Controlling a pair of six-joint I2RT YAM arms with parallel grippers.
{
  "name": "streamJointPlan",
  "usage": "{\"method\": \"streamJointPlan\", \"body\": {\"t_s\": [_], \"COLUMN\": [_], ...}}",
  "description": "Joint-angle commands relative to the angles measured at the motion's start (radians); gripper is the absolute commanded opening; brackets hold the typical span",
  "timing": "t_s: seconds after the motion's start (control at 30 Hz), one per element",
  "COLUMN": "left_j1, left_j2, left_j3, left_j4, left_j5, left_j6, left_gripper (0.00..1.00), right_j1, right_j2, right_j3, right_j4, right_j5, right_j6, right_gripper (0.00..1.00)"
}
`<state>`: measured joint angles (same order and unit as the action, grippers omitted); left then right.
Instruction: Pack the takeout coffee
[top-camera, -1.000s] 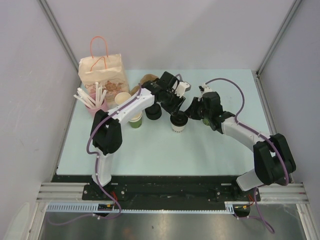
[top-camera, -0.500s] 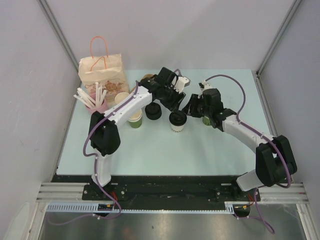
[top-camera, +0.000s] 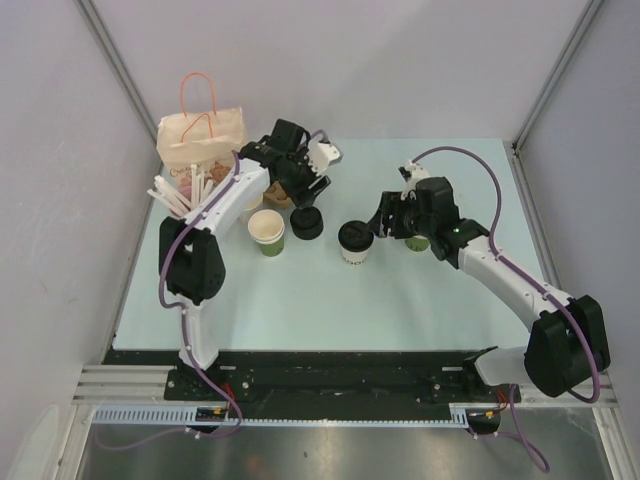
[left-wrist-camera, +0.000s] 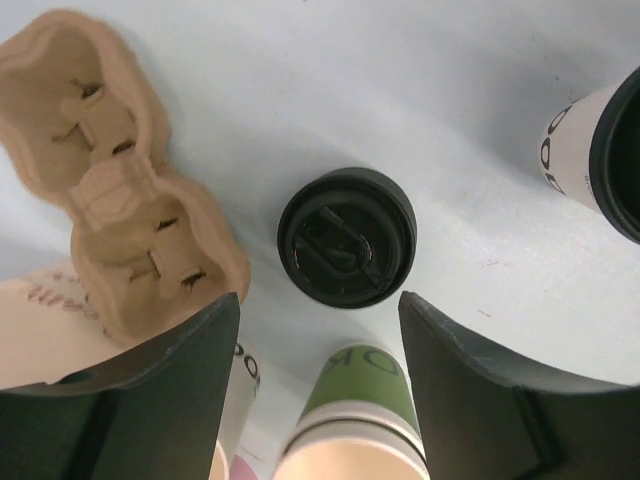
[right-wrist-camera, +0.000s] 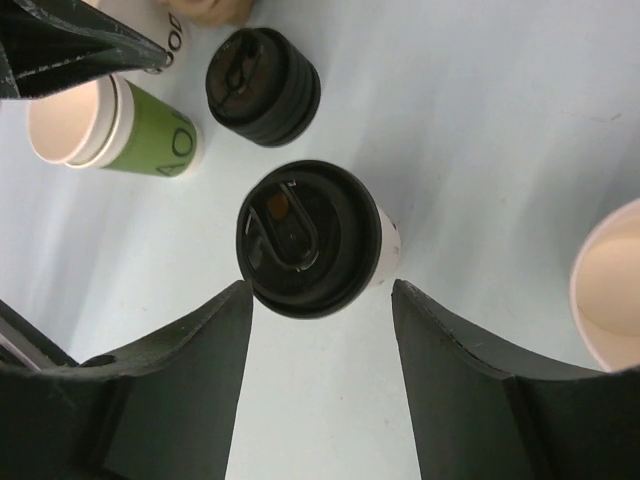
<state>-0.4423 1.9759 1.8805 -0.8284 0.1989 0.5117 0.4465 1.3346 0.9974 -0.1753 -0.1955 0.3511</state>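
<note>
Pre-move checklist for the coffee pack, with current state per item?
1. White cup lidded: ok, black lid sits flush.
2. Green cup lidded: not ok, open-topped.
3. Lid stack free to pick from: ok, stands alone beside the green cup.
4. Left hand empty: ok, open, nothing between the fingers.
5. Right hand released: ok, open, not clamping the white cup.
6. Paper bag mouth open: cannot tell.
</note>
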Motion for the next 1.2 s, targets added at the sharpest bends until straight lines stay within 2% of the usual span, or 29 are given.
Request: {"method": "streamJointPlan", "body": {"t_s": [0.0,0.13,0.33,0.43,0.67,0.93,1.17], "left_j1": [-0.001,0.019,0.02,0.024,0.025,0.037,0.042], "left_j2": [0.04,0.096,0.188,0.219,0.172,0.234,0.241], "left_j3": [0.022,0.058,0.137,0.149,0.039,0.098,0.111], "left_j4": [-0.005,-0.005,-0.006,-0.009,-0.034,-0.058,-0.075], "left_j5": [0.091,0.109,0.051,0.036,0.134,0.131,0.205], "left_j6": [0.194,0.234,0.312,0.356,0.51,0.524,0.553], "left_gripper": [0.7,0.67,0.65,0.58,0.5,0.43,0.41], "right_j1": [0.004,0.015,0.02,0.021,0.02,0.021,0.02], "right_j2": [-0.018,-0.014,-0.021,-0.025,-0.009,-0.014,-0.022], "right_j3": [0.033,0.029,-0.005,-0.022,-0.032,-0.031,-0.031], "right_j4": [-0.062,-0.064,-0.046,-0.035,-0.056,-0.062,-0.078], "right_j5": [-0.022,-0.019,-0.021,-0.022,-0.004,-0.005,-0.001], "right_j6": [-0.073,-0.075,-0.067,-0.06,-0.043,-0.044,-0.057], "right_gripper": [0.63,0.63,0.63,0.62,0.61,0.6,0.6]}}
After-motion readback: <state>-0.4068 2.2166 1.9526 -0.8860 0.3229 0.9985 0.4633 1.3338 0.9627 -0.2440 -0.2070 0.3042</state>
